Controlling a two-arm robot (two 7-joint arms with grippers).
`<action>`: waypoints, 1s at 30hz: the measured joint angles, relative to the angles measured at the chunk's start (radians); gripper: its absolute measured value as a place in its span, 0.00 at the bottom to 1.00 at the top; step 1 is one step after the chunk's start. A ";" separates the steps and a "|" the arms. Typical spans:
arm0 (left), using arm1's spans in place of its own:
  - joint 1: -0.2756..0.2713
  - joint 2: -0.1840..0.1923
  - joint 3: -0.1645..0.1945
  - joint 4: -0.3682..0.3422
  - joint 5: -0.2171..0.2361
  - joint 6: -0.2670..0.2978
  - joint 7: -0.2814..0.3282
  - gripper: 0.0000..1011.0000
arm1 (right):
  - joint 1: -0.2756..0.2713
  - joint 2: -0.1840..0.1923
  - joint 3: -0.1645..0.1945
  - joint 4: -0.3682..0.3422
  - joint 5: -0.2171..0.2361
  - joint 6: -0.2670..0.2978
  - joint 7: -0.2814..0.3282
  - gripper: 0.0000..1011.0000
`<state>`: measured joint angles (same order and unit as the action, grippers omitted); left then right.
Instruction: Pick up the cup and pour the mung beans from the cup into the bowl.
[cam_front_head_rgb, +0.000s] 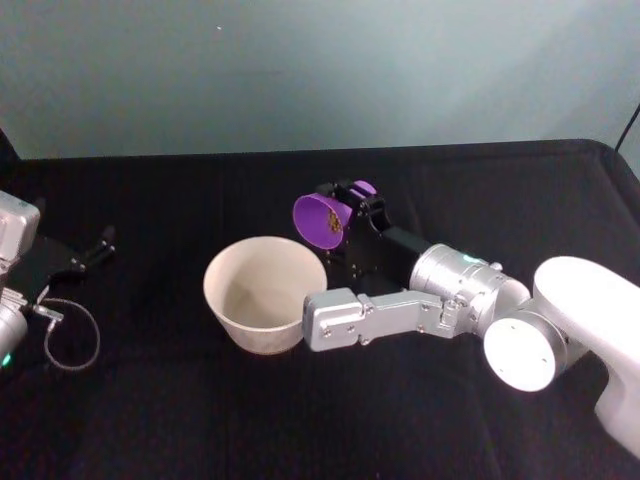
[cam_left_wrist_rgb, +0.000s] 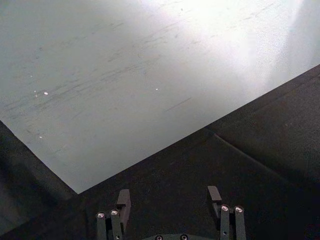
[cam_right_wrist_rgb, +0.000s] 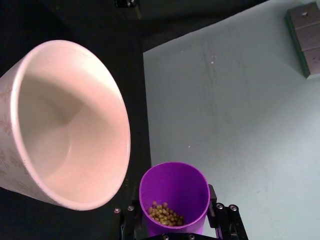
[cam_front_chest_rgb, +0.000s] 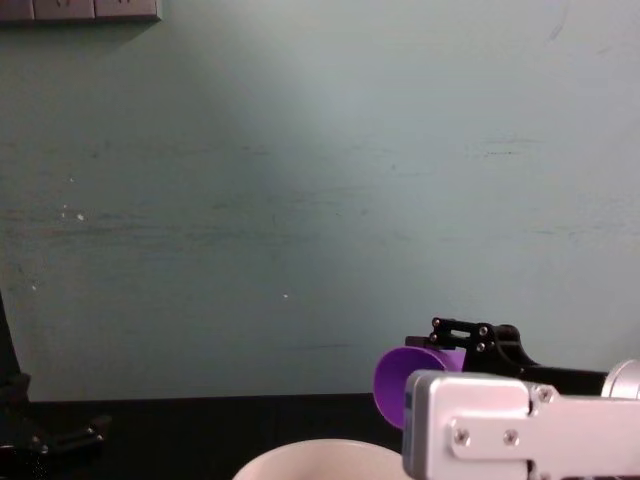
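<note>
- Right end effector (cam_right_wrist_rgb: 172, 207) is clamped on the purple cup (cam_right_wrist_rgb: 175, 182), a finger on each side. The cup is tipped with its mouth facing the bowl (cam_front_head_rgb: 250, 330), up off the surface (cam_front_head_rgb: 170, 400) just beside the bowl's right rim.
- Mung beans (cam_right_wrist_rgb: 165, 215) sit heaped low inside the cup. The bowl looks empty, so I'd say nothing's poured yet.
- imo: get the lip over the bowl's middle first, then roll the wrist slowly, since tiny round beans bounce.
- Cup is smooth tapered plastic. The bowl is wide, pale and smooth-rimmed, and the surface is black cloth.
- Left end effector (cam_left_wrist_rgb: 168, 200) sits parked far left, fingers spread, holding nothing.

Dim, soft-focus; glare on wall (cam_left_wrist_rgb: 210, 30)
</note>
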<state>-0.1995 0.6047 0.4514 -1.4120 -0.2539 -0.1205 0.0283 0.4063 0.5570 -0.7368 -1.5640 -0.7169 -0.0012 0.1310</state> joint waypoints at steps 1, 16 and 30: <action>0.000 0.000 0.000 0.000 0.000 0.000 0.000 0.99 | 0.000 0.000 -0.001 -0.001 -0.007 0.000 -0.002 0.72; 0.000 0.000 0.000 0.000 0.000 0.000 0.000 0.99 | -0.006 -0.001 -0.030 -0.006 -0.173 -0.001 -0.055 0.72; 0.000 0.000 0.000 0.000 0.000 0.000 0.000 0.99 | -0.018 -0.002 -0.035 -0.003 -0.295 0.000 -0.105 0.72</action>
<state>-0.1995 0.6047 0.4513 -1.4120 -0.2539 -0.1205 0.0283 0.3885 0.5552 -0.7721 -1.5670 -1.0123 -0.0008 0.0257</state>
